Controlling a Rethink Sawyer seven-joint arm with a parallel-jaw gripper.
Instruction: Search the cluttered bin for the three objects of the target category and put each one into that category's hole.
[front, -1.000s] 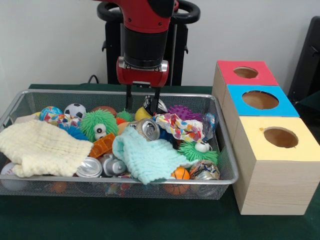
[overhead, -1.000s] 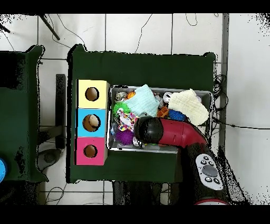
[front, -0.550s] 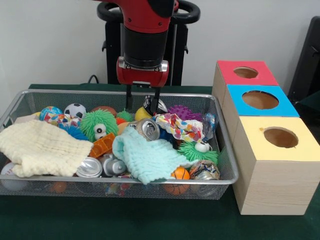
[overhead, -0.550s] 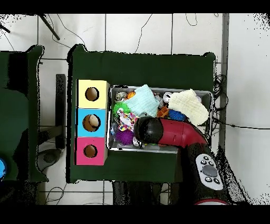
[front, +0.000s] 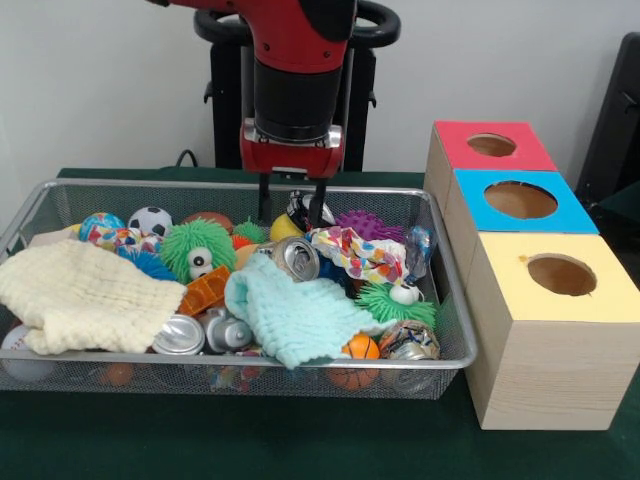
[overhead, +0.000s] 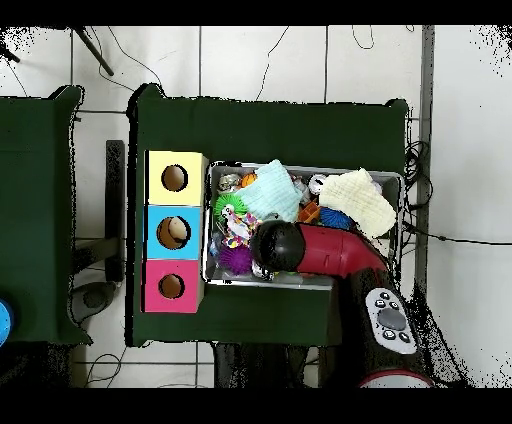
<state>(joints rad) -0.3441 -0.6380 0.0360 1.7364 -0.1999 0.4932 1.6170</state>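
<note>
Between spread fingers (front: 291, 203), crushed can (front: 304, 209).

no text or labels can be read.

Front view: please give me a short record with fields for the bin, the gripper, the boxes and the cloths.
bin: wire mesh basket, full of mixed toys, cans and cloths
gripper: gripper open, fingers down at the bin's far side beside a crushed can
boxes: red box, blue box, yellow box, each with one round hole
cloths: cream cloth, mint cloth
</note>
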